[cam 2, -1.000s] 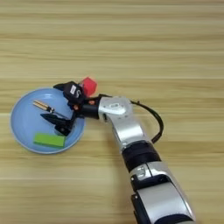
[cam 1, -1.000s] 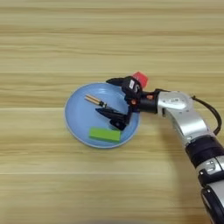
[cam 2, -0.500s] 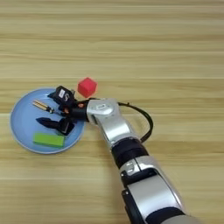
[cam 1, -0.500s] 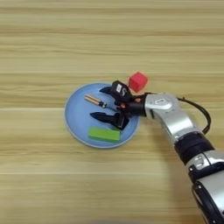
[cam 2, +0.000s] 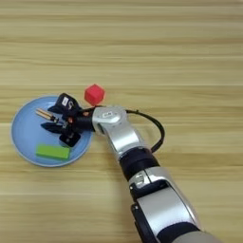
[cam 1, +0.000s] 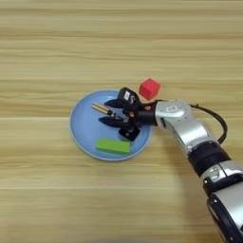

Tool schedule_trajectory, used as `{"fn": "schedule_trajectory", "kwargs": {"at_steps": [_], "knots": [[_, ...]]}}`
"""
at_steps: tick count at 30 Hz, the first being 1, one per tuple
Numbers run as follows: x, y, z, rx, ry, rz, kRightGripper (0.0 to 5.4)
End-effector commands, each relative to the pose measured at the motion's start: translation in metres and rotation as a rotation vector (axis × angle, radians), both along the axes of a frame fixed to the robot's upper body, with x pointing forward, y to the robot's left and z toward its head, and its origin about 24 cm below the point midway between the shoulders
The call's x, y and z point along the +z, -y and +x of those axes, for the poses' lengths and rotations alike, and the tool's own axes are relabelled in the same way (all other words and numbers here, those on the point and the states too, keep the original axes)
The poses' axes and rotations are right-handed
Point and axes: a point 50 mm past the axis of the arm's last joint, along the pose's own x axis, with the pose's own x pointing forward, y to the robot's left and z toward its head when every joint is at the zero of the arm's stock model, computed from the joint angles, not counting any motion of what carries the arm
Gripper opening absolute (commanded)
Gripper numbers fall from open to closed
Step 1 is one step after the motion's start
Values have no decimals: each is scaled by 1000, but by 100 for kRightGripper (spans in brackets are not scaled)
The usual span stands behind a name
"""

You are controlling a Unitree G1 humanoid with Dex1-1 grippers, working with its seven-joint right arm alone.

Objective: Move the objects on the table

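Centrally, a blue plate (cam 1: 83, 133) is resting on the wooden bench (cam 1: 57, 42). The right hand (cam 1: 110, 113) is reaching over the plate with its two black fingers spread apart, gripping nothing. A screwdriver (cam 1: 102, 109) is lying on the plate between those fingers, and a green block (cam 1: 113, 145) is lying near the plate's front rim. A red cube (cam 1: 149, 88) is sitting on the bench just beyond the plate.

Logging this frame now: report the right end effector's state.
Right end effector: open, fingers spread over the blue plate around the screwdriver, holding nothing that can be seen.
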Motion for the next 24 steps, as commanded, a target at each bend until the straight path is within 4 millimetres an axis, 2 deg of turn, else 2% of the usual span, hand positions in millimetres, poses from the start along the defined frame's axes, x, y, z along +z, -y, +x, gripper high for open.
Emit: {"fn": "schedule_trajectory", "kwargs": {"at_steps": [1,15,24], "knots": [[17,-1,12,-10,74,-28,223],[-1,4,17,-17,6,-164,89],[-8,9,23,-25,7,-239,82]]}}
